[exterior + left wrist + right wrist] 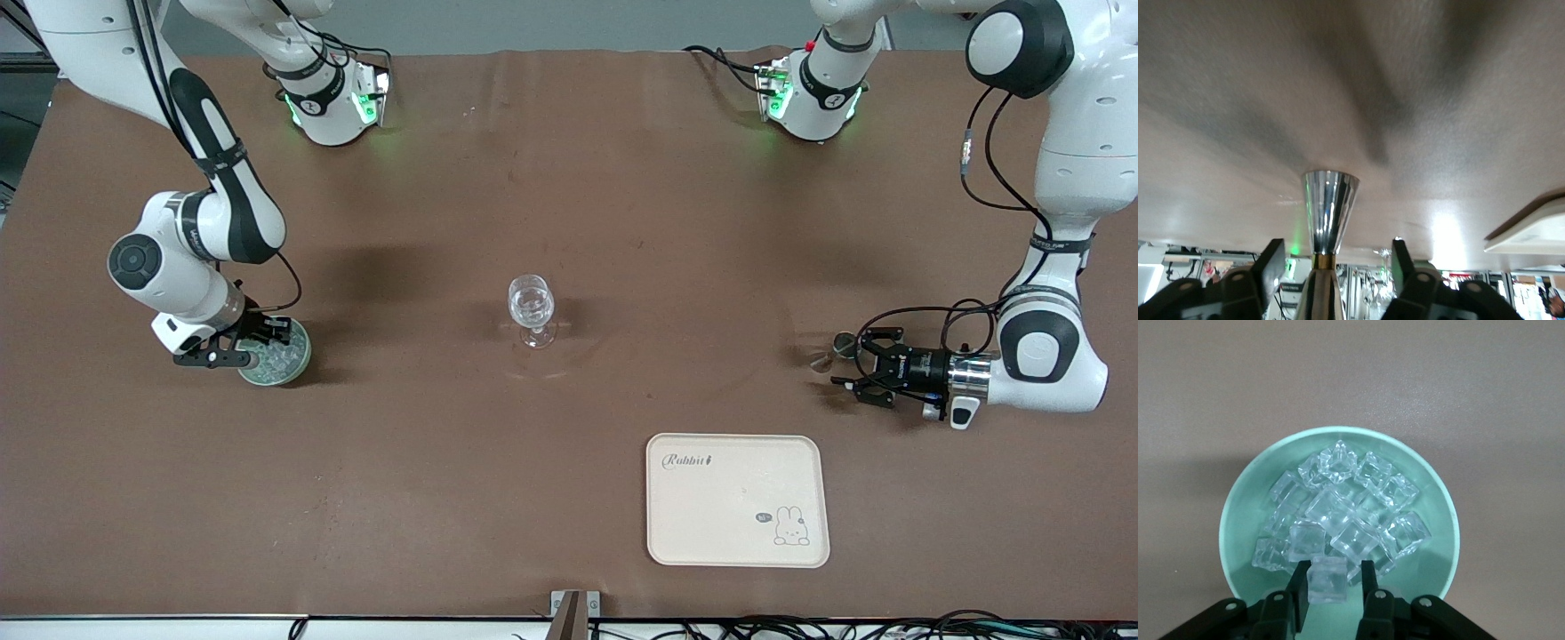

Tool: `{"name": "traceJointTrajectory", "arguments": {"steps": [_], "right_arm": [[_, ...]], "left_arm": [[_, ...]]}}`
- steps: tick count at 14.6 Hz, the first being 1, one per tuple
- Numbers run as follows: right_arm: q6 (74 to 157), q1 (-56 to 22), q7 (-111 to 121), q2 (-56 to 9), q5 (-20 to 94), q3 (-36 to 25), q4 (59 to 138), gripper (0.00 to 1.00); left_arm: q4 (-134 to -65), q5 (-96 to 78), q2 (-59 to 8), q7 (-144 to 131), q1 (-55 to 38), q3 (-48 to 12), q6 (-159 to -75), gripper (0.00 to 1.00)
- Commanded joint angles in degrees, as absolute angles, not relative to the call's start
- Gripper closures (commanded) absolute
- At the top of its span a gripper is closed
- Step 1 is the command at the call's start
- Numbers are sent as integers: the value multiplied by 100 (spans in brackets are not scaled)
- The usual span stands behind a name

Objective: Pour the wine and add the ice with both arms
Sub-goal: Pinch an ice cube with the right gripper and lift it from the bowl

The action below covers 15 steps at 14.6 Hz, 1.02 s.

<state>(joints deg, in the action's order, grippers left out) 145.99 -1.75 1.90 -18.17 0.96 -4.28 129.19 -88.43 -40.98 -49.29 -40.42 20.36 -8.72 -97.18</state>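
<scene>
Ice (1338,520) fills the bowl (1245,520) (mint-green); right claw (1331,590) is closing around one cube (1327,580); left claw (1331,267) spread around jigger (1328,207).

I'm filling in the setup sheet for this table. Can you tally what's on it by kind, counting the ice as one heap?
Stemmed glass: 1
Green bowl: 1
Heap of ice: 1
Silver measuring cup: 1
Cream tray: 1
Total: 5

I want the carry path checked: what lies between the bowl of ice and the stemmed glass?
In the front view, only bare brown table lies between the green bowl of ice and the stemmed glass.
</scene>
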Motion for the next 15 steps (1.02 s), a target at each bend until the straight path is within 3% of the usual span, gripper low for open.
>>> {"name": "traceJointTrajectory", "arguments": {"steps": [1,6,11,15], "right_arm": [[14669,-211,176,-1767,123,-439,13017,65],[14669,-220,167,-1767,132,-439,12999,65],[14634,-211,141,-1758,132,-439,12964,93],[14057,-211,141,-1723,132,-439,12614,95]], "left_arm": [[-8771,-4280,-5018,-3929,2065,-870,-9475,33],[-8771,-4315,-5089,-3744,2092,-870,-9404,43],[-8771,-4315,-5098,-3735,2100,-870,-9404,53],[-8771,-4394,-5098,-3735,2101,-870,-9334,62]]}}
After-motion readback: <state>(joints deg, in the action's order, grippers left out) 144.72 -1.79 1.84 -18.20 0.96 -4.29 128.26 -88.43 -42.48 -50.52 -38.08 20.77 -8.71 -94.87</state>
